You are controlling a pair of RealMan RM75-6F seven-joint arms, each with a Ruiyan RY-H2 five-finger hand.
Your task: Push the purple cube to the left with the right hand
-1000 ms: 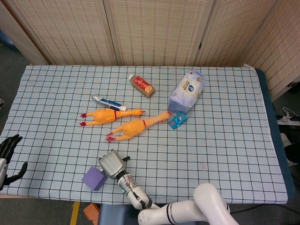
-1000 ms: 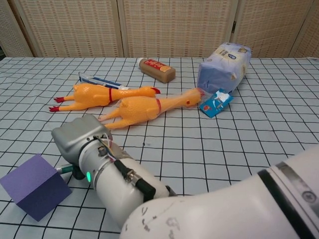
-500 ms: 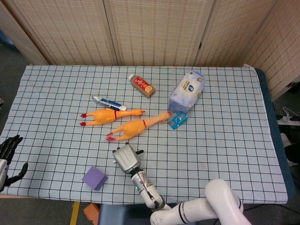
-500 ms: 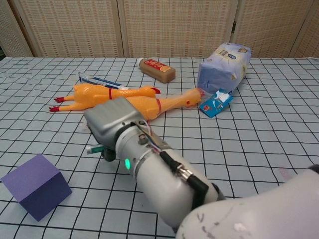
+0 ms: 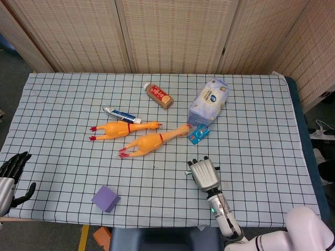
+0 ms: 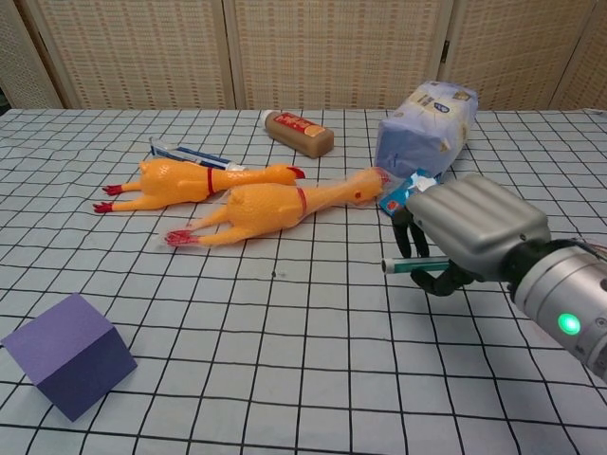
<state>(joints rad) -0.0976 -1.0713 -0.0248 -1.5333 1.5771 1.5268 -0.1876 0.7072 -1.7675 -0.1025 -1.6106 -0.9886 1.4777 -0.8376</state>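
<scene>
The purple cube (image 5: 105,198) (image 6: 68,354) sits near the table's front edge, left of centre, with nothing touching it. My right hand (image 5: 204,174) (image 6: 465,232) hovers far to the cube's right, over the front middle of the table. Its back faces up, its fingers are curled downward, and it holds a green and white marker. My left hand (image 5: 11,180) shows only in the head view, over the table's front left corner. Its dark fingers are spread and it holds nothing.
Two orange rubber chickens (image 5: 141,144) (image 6: 270,209) lie mid-table, with a toothpaste tube (image 5: 120,114) behind them. A brown bottle (image 5: 158,95), a blue-white bag (image 5: 209,99) and a small blue packet (image 5: 199,135) lie further back and right.
My right hand has swung right, from beside the cube to the front middle of the table. The cube has stayed in place.
</scene>
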